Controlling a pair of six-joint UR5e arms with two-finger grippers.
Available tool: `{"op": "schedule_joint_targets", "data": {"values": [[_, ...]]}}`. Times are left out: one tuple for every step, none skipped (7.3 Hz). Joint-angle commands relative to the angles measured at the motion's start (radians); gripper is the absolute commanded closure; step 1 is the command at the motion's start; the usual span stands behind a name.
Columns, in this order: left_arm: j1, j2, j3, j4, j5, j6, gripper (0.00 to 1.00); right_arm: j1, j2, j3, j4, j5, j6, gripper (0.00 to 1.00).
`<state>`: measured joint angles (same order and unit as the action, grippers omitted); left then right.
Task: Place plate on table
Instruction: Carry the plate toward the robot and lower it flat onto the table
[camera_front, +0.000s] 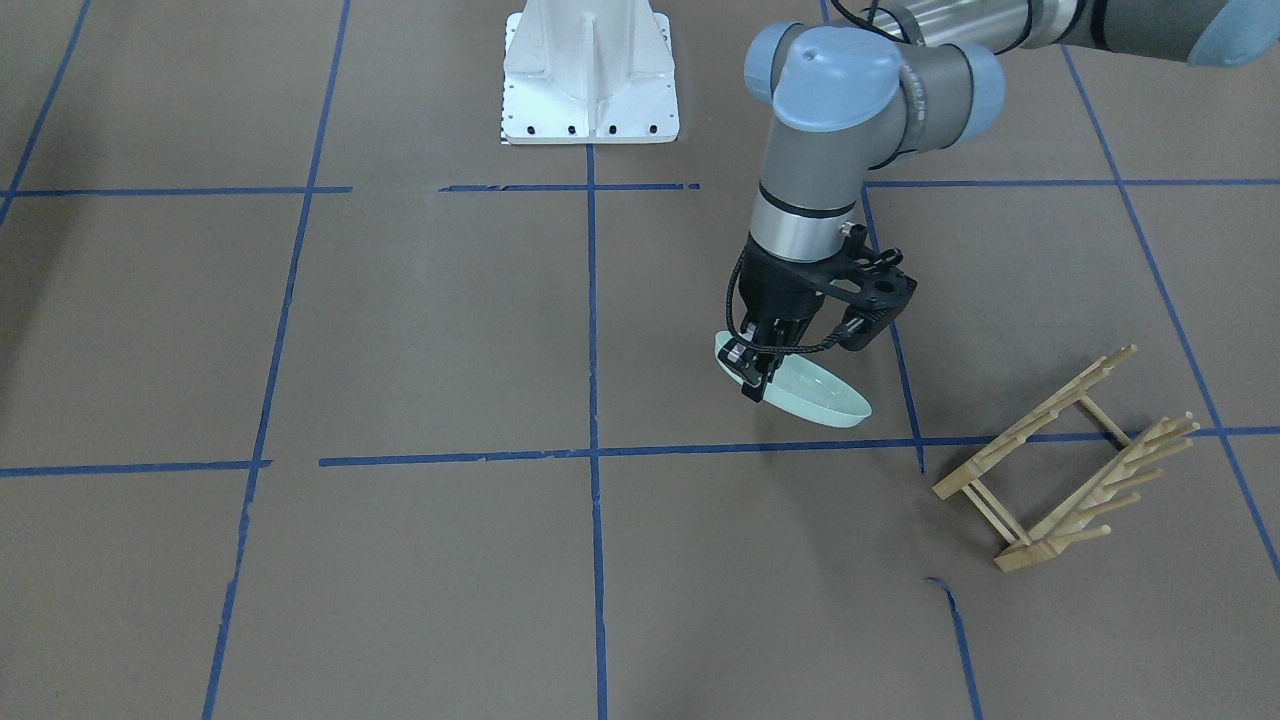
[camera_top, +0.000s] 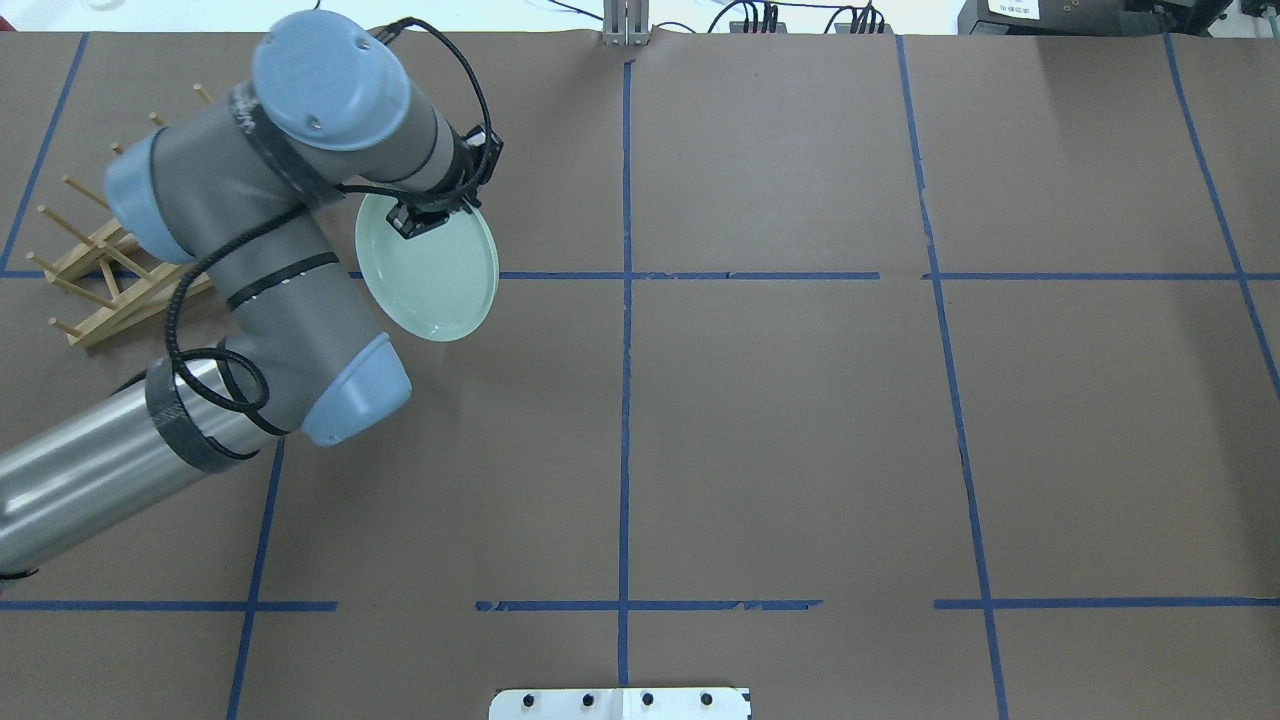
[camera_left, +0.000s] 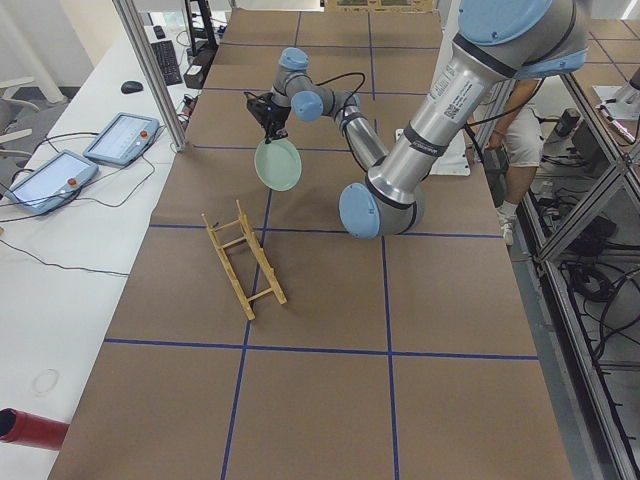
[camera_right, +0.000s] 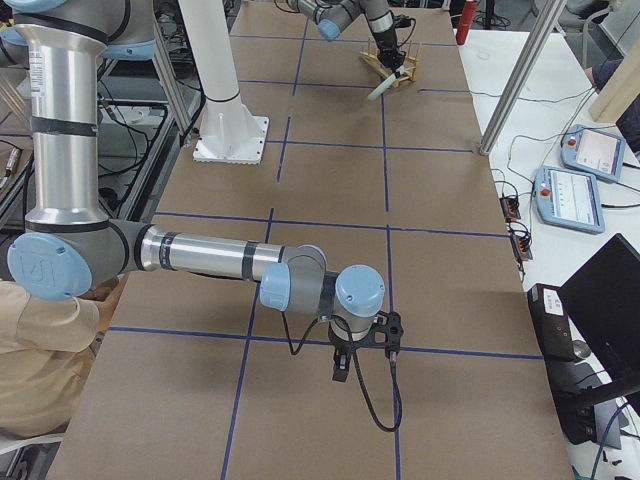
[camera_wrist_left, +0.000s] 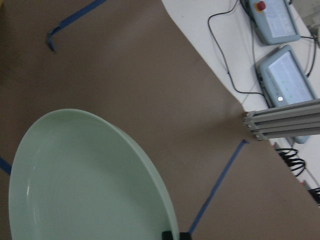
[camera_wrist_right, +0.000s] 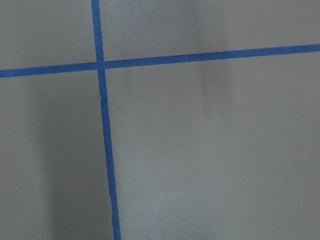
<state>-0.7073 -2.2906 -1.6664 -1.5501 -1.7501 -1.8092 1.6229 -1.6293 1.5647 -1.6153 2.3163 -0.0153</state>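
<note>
1. Currently the left gripper (camera_front: 757, 372) is closed on the rim of the plate (camera_front: 812, 396), pinching it at one edge only. The plate hangs tilted over the table (camera_front: 450, 330) with its free edge lowest. It seems not to touch the paper (its shadow lies a little apart from it).
2. Slipping is the first worry. The plate is glossy and most of its weight hangs away from the fingers, so a sharp wrist turn could make it pivot or slide out of the pinch.
3. Letting go at this tilt would likely drop it onto its edge, where it could roll, clatter or chip.
4. Going down without levelling would land the low edge first. Pressing further could lever the plate against the grip or scuff the paper.
5. The peg rack (camera_front: 1070, 460) stands near. A swing toward it could knock it.
6. The right gripper (camera_right: 342, 365) hangs low over the table, well apart from all this. I cannot tell whether it is open or closed, and it looks unlikely to interfere.
</note>
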Motion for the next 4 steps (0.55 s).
{"op": "schedule_joint_targets", "data": {"values": [[0.067, -0.093, 0.067, 0.341, -0.014, 0.158, 1.00, 0.000, 0.000, 0.000, 0.000, 0.000, 0.000, 0.00], [0.068, -0.096, 0.077, 0.350, -0.094, 0.180, 1.00, 0.000, 0.000, 0.000, 0.000, 0.000, 0.000, 0.00], [0.068, -0.096, 0.079, 0.349, -0.192, 0.182, 1.00, 0.000, 0.000, 0.000, 0.000, 0.000, 0.000, 0.00], [0.069, -0.110, 0.138, 0.350, -0.218, 0.200, 1.00, 0.000, 0.000, 0.000, 0.000, 0.000, 0.000, 0.00]]}}
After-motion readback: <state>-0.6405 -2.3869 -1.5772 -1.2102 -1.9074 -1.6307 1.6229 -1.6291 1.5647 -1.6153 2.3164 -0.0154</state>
